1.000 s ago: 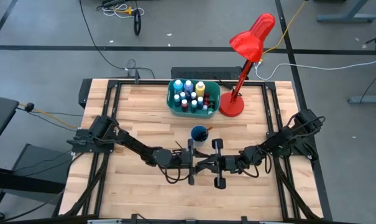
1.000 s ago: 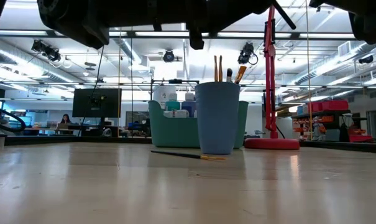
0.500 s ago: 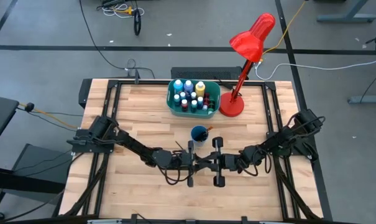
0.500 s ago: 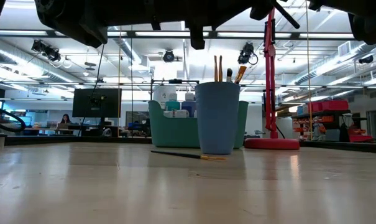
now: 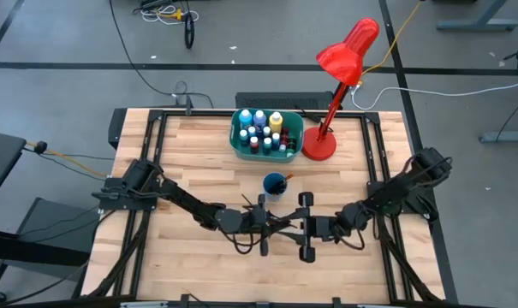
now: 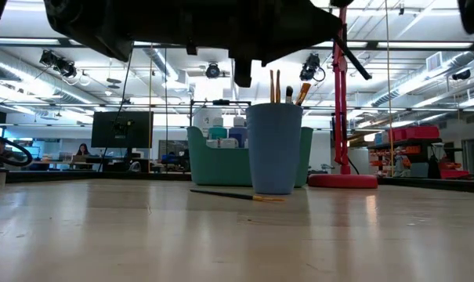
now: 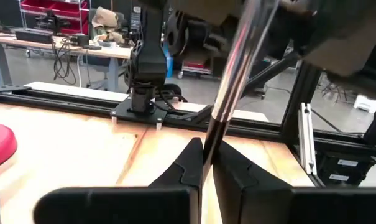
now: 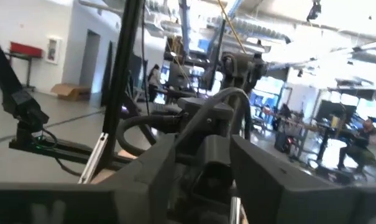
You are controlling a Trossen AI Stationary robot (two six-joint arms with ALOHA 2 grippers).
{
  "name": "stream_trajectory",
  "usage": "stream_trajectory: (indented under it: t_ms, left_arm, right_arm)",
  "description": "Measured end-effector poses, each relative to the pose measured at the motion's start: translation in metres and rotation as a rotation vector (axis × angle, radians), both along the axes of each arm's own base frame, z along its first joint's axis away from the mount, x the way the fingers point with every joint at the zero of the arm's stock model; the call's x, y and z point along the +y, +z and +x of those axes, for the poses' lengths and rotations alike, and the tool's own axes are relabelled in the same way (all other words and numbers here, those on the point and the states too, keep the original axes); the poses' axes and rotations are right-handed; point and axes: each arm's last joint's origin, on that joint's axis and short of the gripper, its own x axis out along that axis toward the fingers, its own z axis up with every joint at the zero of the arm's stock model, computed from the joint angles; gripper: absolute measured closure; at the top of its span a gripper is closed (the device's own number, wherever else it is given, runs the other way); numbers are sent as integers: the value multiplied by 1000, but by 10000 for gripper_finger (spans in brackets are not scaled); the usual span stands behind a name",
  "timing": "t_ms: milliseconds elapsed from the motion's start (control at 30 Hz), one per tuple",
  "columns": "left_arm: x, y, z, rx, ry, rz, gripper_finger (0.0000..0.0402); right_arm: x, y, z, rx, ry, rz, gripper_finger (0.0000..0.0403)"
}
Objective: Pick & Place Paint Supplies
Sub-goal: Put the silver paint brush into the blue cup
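The left gripper [image 5: 260,224] hangs over the middle of the table [image 5: 199,162]. Its fingers [image 7: 191,163] are pinched shut on a thin paintbrush [image 7: 228,87], held low on its handle. The brush looks light, stiff and a bit slippery, so a grip near the middle seems best. It is held at a slant. The right gripper [image 5: 308,229] hovers just beside it, fingers spread apart and empty.

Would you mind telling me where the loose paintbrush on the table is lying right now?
In the low view, the thin dark paintbrush with the yellowish end lies flat on the wooden table, in front and just left of the blue plastic cup holding other brushes.
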Motion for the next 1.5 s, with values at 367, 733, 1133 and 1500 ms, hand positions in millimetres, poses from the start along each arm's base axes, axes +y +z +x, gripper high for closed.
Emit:
stream_trajectory:
  t_ms: [367,733,1133,1500]
  left_arm:
    - [2,1,-3,103,34,28,379]
    - [22,52,-22,174,132,87,379]
    - [68,75,-29,262,251,112,379]
    - [96,53,-32,468,288,8,372]
  right_arm:
    - [6,36,-51,212,-323,38,223]
    - [-10,18,-95,546,-312,141,226]
    - [-18,3,-102,643,-382,157,227]
    - [-18,3,-102,641,-381,157,227]
